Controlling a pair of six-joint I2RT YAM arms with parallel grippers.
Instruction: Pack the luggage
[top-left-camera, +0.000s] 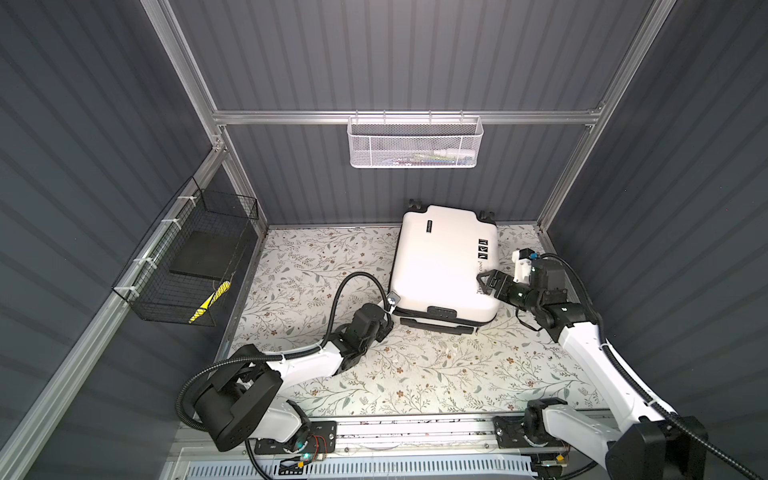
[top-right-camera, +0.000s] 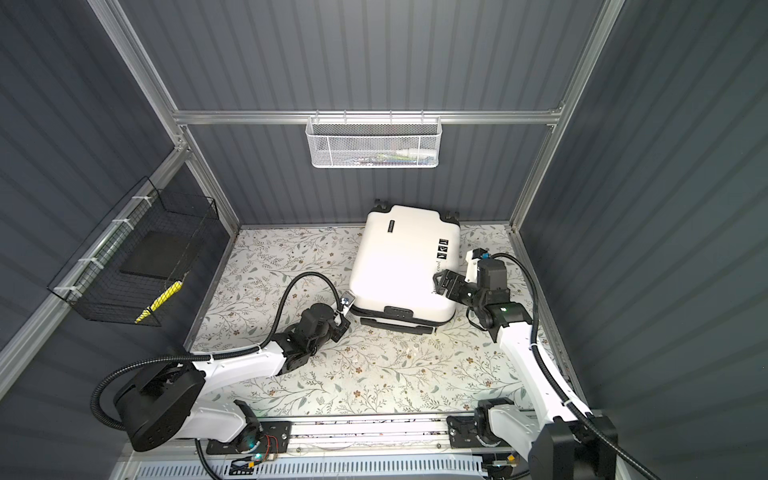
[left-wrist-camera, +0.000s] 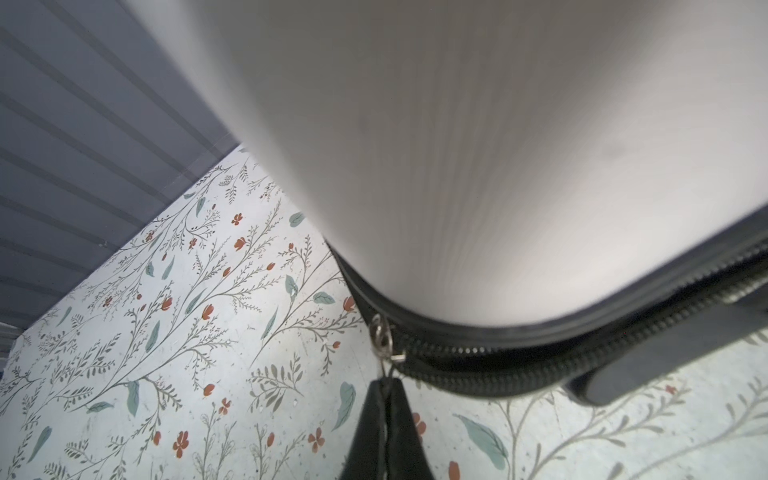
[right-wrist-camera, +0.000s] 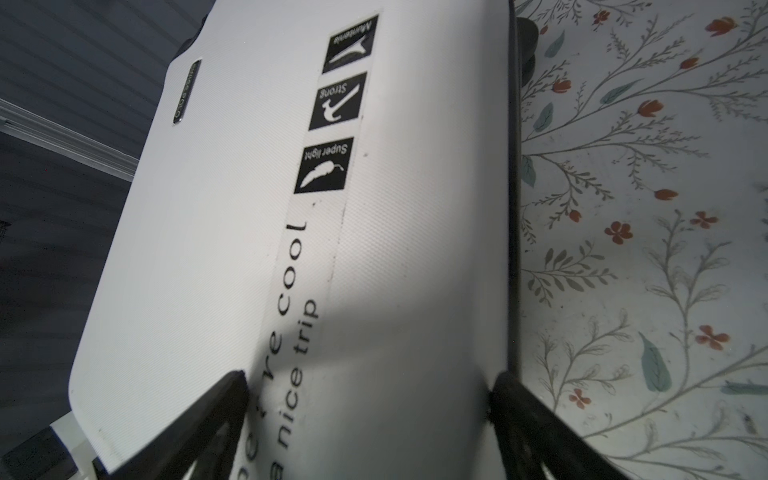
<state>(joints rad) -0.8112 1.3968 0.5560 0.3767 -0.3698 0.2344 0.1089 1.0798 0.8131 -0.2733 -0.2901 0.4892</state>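
Note:
The luggage (top-left-camera: 440, 266) (top-right-camera: 399, 266) lies flat and closed at the back of the floral table, white shell up and black handle toward the front. In the left wrist view its rounded corner (left-wrist-camera: 457, 145) fills the picture, with the black zipper running round it. My left gripper (left-wrist-camera: 388, 386) (top-left-camera: 388, 319) (top-right-camera: 341, 323) is at the suitcase's front left corner, shut on the metal zipper pull (left-wrist-camera: 384, 336). My right gripper (right-wrist-camera: 370, 386) (top-left-camera: 490, 282) (top-right-camera: 442, 282) stands open against the suitcase's right edge. One of its fingers lies over the printed top (right-wrist-camera: 249, 249), the other at the side rim.
A white mesh basket (top-left-camera: 415, 143) hangs on the back wall with small items inside. A black wire basket (top-left-camera: 191, 266) on the left wall holds a dark slab and a yellow item (top-left-camera: 210, 301). Floral table surface (top-left-camera: 415, 365) stretches in front of the suitcase.

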